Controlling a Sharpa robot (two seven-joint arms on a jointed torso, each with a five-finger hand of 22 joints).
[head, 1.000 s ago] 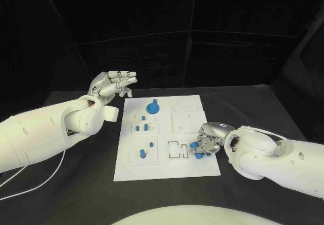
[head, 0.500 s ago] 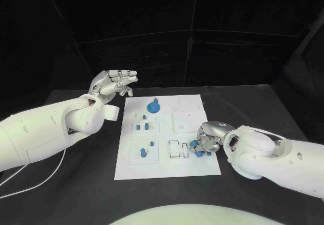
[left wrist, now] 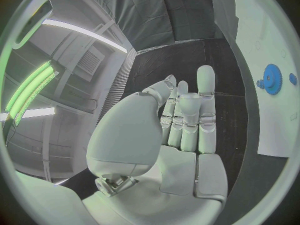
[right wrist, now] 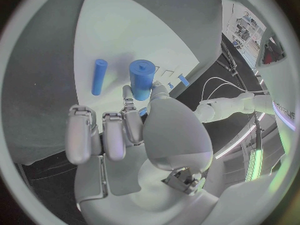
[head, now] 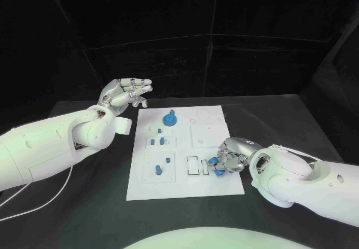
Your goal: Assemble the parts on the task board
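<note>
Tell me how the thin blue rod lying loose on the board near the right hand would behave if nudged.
The thin blue rod looks round and smooth, so it would probably roll sideways across the flat task board. It seems rigid, likely plastic, and light for its size. The right hand already pinches a thicker blue cylinder beside it.

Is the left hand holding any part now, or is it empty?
Empty. The left hand is raised beyond the task board's far left corner, and the left wrist view shows its palm bare, fingers partly curled.
</note>
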